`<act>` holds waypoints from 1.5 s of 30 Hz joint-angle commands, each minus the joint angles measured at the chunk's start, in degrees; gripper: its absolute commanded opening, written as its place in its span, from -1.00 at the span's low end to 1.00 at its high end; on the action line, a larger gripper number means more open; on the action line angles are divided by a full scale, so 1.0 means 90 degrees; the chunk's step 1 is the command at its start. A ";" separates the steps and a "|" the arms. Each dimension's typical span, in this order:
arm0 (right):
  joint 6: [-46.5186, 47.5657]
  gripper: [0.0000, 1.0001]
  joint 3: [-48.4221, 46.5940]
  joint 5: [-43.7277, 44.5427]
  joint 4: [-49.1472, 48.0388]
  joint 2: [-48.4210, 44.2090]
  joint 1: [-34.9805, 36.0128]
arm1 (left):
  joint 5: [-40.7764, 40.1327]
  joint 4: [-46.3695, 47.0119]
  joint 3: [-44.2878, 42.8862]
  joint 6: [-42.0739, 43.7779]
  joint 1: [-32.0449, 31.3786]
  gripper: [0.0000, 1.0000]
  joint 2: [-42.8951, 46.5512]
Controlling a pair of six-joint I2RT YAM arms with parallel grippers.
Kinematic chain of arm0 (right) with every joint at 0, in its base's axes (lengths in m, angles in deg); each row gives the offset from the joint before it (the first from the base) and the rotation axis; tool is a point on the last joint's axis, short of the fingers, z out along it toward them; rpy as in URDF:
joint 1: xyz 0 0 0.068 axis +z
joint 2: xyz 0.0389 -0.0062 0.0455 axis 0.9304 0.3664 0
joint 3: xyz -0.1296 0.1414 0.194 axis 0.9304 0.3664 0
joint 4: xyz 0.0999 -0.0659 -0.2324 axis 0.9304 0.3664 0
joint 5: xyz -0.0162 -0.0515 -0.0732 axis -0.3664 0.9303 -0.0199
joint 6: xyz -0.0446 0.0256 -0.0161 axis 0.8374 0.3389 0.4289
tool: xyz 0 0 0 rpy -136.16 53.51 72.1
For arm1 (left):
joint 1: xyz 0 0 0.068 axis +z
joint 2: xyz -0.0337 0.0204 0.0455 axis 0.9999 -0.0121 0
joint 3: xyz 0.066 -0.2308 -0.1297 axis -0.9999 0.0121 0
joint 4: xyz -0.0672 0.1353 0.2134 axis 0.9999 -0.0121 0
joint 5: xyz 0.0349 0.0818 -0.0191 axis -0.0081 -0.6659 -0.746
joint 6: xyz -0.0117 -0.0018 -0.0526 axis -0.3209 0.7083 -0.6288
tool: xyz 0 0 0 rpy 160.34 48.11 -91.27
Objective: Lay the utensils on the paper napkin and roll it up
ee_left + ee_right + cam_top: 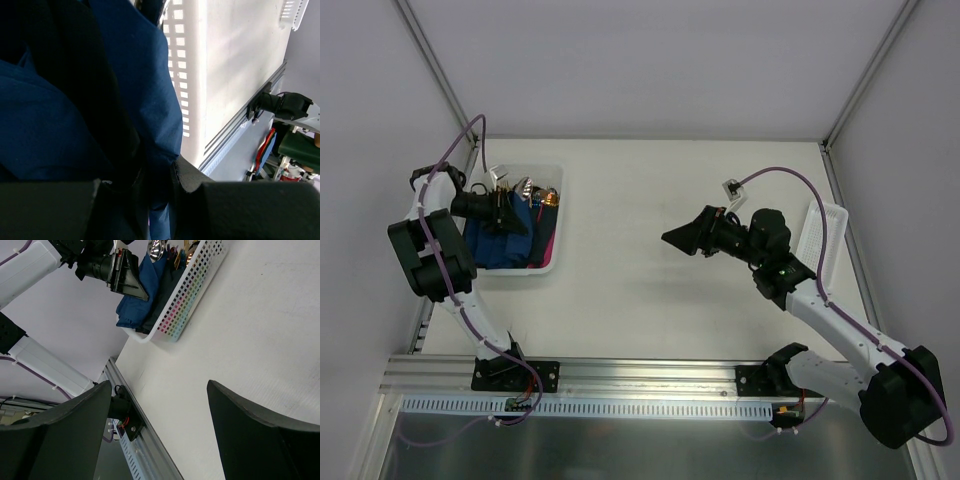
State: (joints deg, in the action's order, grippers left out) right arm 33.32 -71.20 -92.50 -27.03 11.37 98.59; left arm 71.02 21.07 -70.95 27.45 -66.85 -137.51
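Observation:
A white basket [556, 228] at the far left holds dark navy blue paper napkins [492, 246]. Silver-grey utensils [524, 186] stick up at its far end, beside copper-gold cutlery heads [550, 195]. My left gripper [515, 215] reaches down into the basket. In the left wrist view its jaws [157, 170] stand narrow, pinching a fold of blue napkin [145, 75]. My right gripper [676, 238] hangs wide open and empty above the middle of the table. The right wrist view [160, 385] shows the basket [195, 280], the napkins [132, 307] and a silver spoon [156, 247] beyond it.
A narrow white slotted tray [826, 238] lies along the right edge of the table and shows small in the left wrist view [293, 13]. An aluminium rail [640, 375] runs along the near edge. Grey walls stand left, right and behind.

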 commanded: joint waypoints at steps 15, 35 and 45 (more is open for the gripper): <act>-0.0040 0.62 0.0104 -0.0142 -0.0186 0.0036 -0.0071 | -0.0344 0.0451 0.0356 -0.0243 -0.0073 -1.00 -0.0450; -0.0108 0.63 0.0231 -0.0259 -0.0176 -0.0150 -0.0237 | -0.0705 0.0656 0.0405 -0.0605 -0.0347 -0.73 -0.0500; -0.0128 0.63 0.0240 -0.0289 -0.0147 -0.0228 -0.0286 | -0.1418 0.0822 0.0259 -0.0800 -0.0337 -0.27 0.0028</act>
State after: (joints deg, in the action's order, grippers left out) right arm 32.44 -68.95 -94.01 -26.98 10.84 96.45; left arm 65.03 25.75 -68.50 19.47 -70.00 -139.61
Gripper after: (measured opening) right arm 0.817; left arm 0.359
